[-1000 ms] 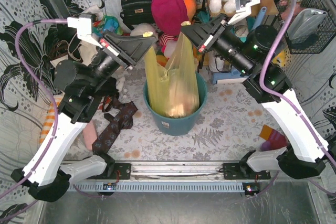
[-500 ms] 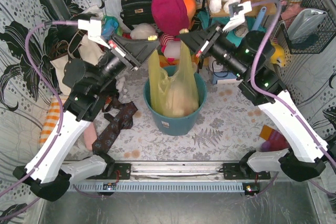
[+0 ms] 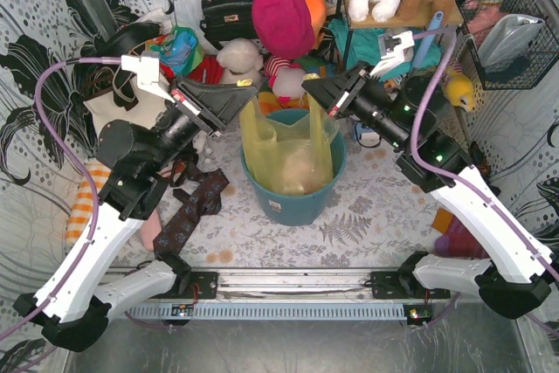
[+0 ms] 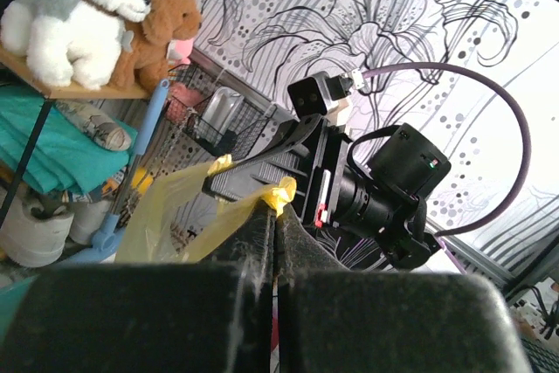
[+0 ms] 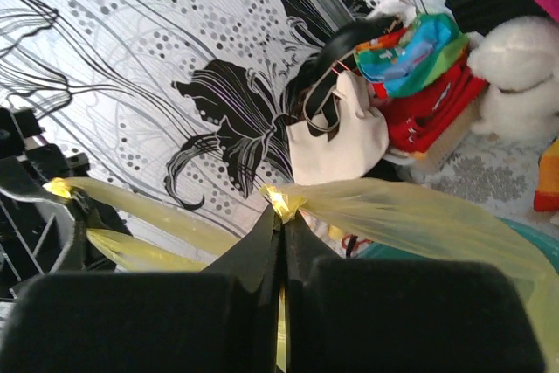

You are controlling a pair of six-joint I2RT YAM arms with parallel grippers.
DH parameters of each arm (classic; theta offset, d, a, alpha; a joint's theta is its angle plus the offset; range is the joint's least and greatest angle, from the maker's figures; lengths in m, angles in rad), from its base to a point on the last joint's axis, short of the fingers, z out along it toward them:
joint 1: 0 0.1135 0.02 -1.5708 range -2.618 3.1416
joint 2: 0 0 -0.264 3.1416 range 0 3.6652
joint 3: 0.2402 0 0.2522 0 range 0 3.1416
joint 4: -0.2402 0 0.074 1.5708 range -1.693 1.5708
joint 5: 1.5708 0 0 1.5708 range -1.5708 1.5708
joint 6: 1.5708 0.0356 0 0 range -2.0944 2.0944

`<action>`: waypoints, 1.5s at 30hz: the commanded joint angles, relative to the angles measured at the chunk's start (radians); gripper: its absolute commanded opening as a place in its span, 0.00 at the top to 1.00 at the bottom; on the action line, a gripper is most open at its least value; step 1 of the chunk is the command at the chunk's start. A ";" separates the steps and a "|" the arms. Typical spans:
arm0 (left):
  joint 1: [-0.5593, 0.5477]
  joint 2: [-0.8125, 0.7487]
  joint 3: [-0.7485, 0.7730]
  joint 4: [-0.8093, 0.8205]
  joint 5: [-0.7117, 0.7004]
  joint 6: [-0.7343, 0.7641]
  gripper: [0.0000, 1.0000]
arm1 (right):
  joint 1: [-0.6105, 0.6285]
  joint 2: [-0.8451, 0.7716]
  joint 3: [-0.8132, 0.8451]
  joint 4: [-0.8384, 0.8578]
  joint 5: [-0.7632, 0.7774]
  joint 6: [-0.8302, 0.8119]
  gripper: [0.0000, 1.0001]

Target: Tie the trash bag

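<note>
The trash bag (image 3: 293,150) sits in the teal bucket (image 3: 293,205) about the middle of the desk (image 3: 376,216). The left gripper (image 3: 251,86) is pinched tight on one upper tip of the bag and the right gripper (image 3: 307,85) on the other, both above the bucket's rim and near each other. Something pale, perhaps paper, shows through the plastic

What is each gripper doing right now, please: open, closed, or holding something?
Left gripper: closed, pinching one top corner of the trash bag.
Right gripper: closed, pinching the bag's other top corner.
</note>
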 commanded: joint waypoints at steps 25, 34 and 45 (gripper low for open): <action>0.001 0.016 0.086 -0.009 -0.040 0.119 1.00 | 0.003 -0.012 0.122 -0.001 -0.001 -0.069 1.00; 0.002 -0.022 0.018 0.019 -0.049 0.126 1.00 | 0.003 -0.099 0.078 -0.034 0.043 -0.138 0.62; 0.001 -0.017 0.036 0.016 -0.027 0.132 1.00 | 0.003 -0.107 0.237 -0.121 0.017 -0.271 0.45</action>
